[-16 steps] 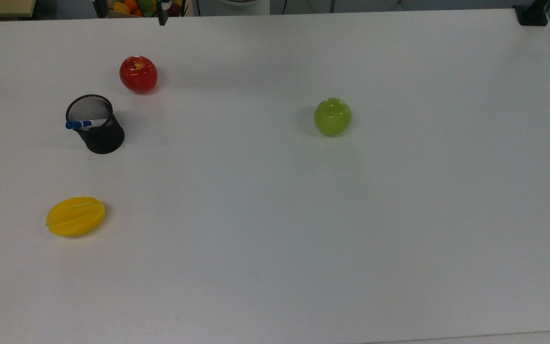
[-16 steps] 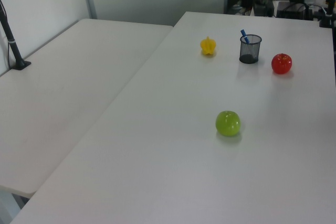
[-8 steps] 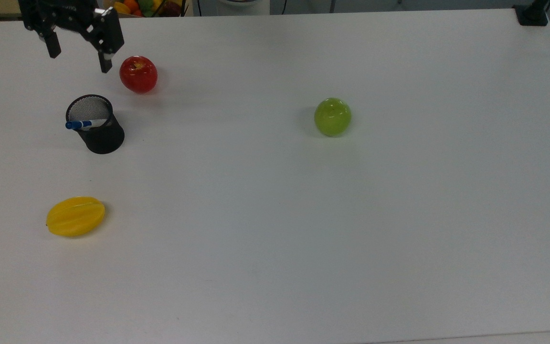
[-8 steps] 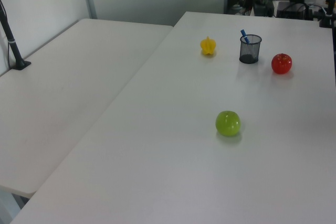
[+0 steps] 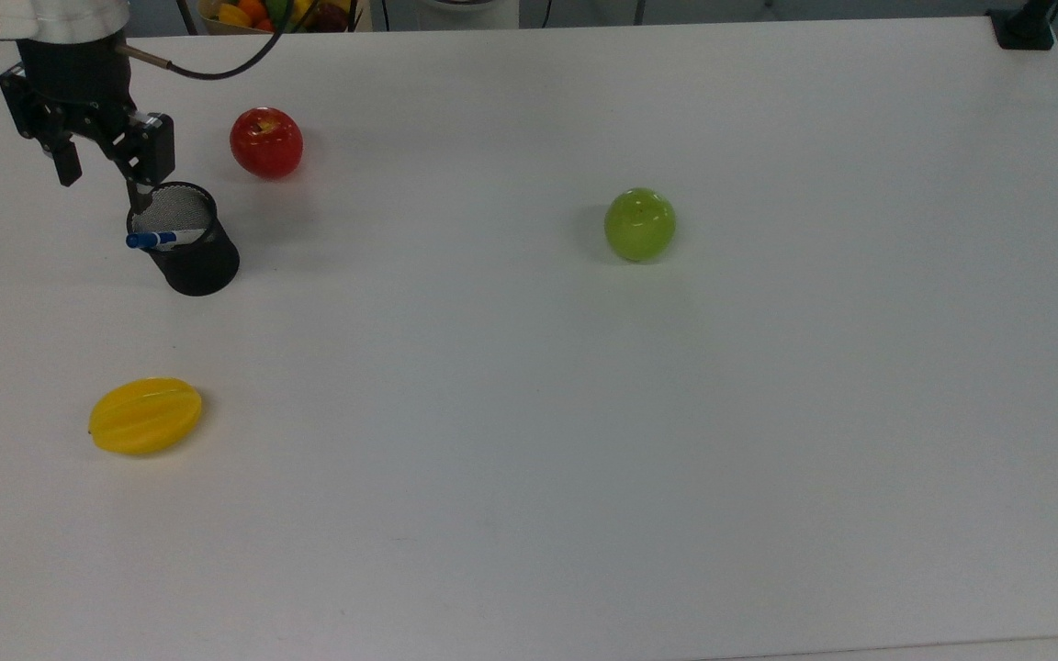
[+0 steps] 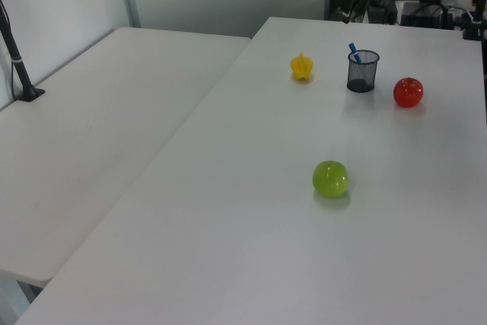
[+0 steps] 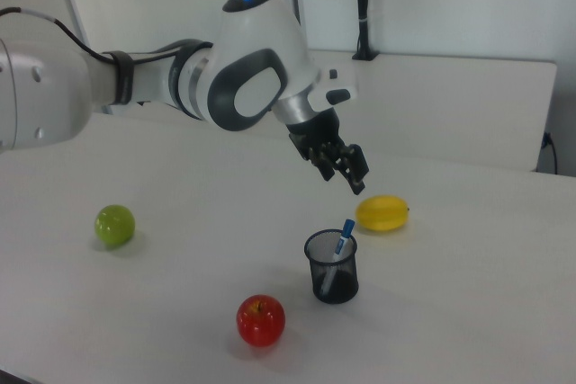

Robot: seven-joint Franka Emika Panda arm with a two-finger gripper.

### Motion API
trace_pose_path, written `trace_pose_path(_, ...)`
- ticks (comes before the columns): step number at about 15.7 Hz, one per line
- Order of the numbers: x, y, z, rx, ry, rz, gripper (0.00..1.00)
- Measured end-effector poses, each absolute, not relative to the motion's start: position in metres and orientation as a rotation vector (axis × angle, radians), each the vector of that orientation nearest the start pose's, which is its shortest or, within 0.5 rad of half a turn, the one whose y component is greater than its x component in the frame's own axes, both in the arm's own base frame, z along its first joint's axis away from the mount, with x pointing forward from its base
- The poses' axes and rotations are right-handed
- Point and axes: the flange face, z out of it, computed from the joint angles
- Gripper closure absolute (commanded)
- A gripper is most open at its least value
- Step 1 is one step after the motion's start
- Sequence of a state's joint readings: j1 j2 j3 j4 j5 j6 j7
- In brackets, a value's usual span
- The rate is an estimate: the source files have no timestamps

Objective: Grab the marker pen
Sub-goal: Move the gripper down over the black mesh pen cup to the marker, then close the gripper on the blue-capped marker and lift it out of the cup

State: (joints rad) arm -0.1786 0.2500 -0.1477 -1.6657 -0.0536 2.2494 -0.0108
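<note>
The marker pen (image 5: 162, 240) is seen standing tilted in a black mesh cup (image 5: 187, 246) on the white tabletop (image 5: 529, 413), its blue cap resting over the rim. A red apple (image 5: 266, 142) is placed near the cup, a yellow fruit (image 5: 145, 416) further off, and a green apple (image 5: 640, 224) well apart. The tool (image 5: 99, 174) is held above and beside the cup (fingers spread, nothing between them), the arm (image 7: 135, 78) reaching in with the wrist bent downward.
</note>
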Motion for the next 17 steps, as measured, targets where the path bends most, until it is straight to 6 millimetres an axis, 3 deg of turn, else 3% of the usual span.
trace_pose_path(10, 0.639, -0.218, 0.438, -3.253, 0.475, -0.485, 0.26)
trace_pose_path(14, 0.637, -0.218, 0.419, -3.264, 0.471, -0.435, 0.39)
trace_pose_path(17, 0.636, -0.218, 0.410, -3.279, 0.458, -0.419, 0.66)
